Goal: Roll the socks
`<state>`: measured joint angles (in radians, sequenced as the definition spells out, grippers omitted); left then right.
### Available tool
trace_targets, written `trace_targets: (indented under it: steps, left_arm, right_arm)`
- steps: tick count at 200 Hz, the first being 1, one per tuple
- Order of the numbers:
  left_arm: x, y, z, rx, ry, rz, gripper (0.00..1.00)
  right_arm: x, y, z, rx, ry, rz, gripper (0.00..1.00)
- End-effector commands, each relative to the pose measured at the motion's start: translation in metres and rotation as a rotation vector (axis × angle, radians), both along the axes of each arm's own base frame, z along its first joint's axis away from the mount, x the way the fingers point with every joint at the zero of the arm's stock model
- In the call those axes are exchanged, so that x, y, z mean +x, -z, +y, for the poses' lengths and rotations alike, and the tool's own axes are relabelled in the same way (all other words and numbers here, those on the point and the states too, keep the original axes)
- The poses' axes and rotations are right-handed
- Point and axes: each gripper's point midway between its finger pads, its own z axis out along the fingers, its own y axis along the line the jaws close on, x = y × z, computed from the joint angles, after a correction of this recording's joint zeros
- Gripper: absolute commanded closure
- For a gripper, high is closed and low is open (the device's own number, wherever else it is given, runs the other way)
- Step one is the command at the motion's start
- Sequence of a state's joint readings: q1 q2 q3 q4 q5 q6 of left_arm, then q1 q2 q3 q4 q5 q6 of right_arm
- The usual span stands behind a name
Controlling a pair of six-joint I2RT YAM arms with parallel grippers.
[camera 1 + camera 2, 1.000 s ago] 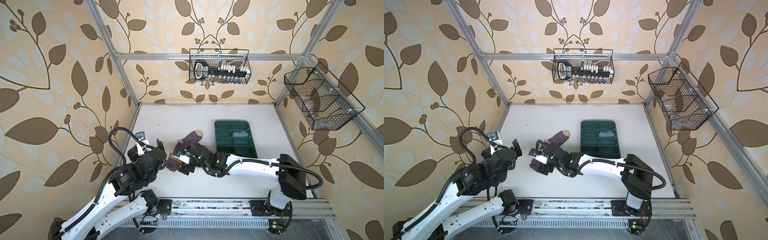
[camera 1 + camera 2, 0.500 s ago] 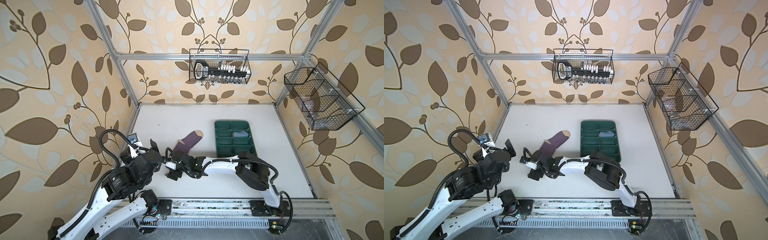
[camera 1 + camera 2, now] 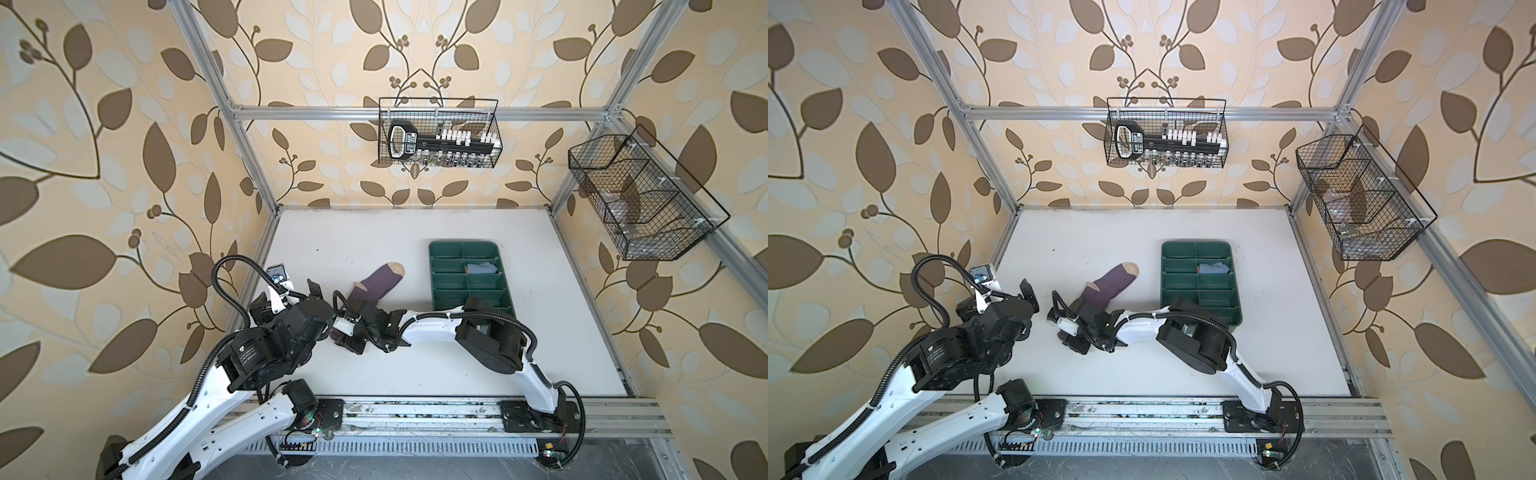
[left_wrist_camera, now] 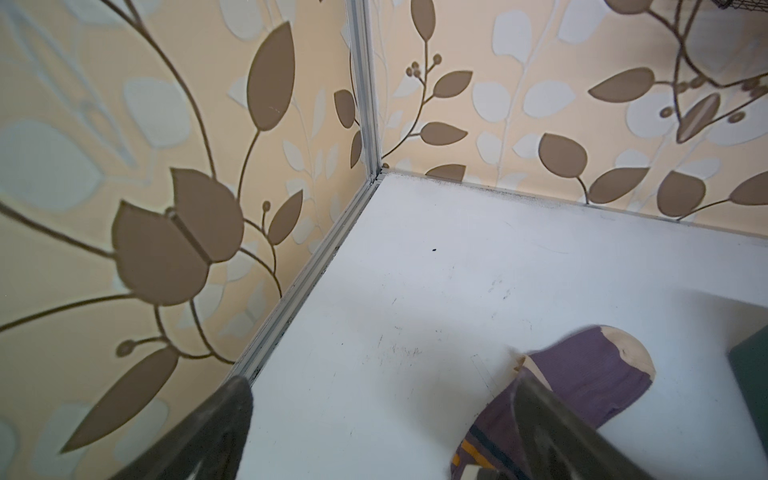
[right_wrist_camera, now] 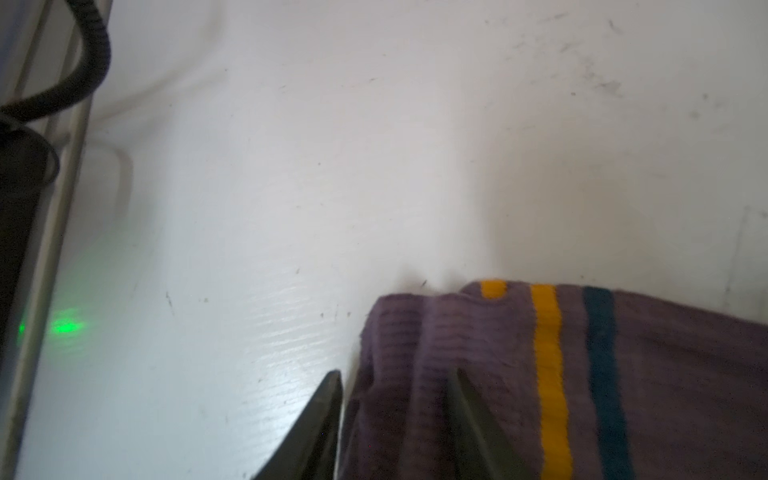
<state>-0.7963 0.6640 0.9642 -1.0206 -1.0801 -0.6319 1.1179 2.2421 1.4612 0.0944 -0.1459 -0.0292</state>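
Right arm's elbow has swung in toward the middle since a second ago, and the right gripper (image 3: 341, 336) (image 3: 1068, 336) (image 5: 397, 374) has gone from wide open to about half closed. Wrist view shows a bunched fold of the purple sock (image 3: 376, 284) (image 3: 1108, 282) (image 4: 582, 374) (image 5: 478, 340) between its fingers (image 5: 328, 415), at the cuff edge, just short of the orange and blue stripes. Reads as a pinch on the cuff, low against the tabletop (image 3: 332, 249) (image 3: 1067, 245).

Sock position: unrolled, flat on the tabletop, lying diagonally. Cuff end is at the front under the right gripper; the tan toe points to the back-right, near the green tray (image 3: 461, 242) (image 3: 1196, 243) but not touching it.

Left gripper (image 4: 382, 384): jaws fully spread, nothing between them, only bare tabletop. It sits just left of the sock's cuff end in both top views, close to the right gripper, no contact with the fabric that I can see.

Grey-blue sock (image 3: 481, 268) (image 3: 1213, 268): a bundle in a right-hand compartment of the tray, second row from the back. Well away from both grippers. Too small to make out detail.
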Motion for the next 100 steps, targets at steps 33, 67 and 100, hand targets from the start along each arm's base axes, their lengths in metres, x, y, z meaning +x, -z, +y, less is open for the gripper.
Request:
trace_targets:
  steps: [33, 67, 100]
  left_arm:
    - [-0.001, -0.004, 0.007, 0.003, -0.031, -0.023, 0.01]
    - [0.000, -0.008, 0.005, 0.010, -0.017, -0.023, 0.01]
    - [0.011, -0.002, -0.018, 0.026, 0.093, 0.036, 0.01]
  right_arm:
    - [-0.034, 0.040, -0.048, -0.163, -0.063, 0.098, 0.89]
    - [-0.052, 0.061, -0.114, -0.306, -0.062, 0.130, 0.91]
    - [-0.073, 0.075, -0.182, -0.477, -0.071, 0.129, 0.91]
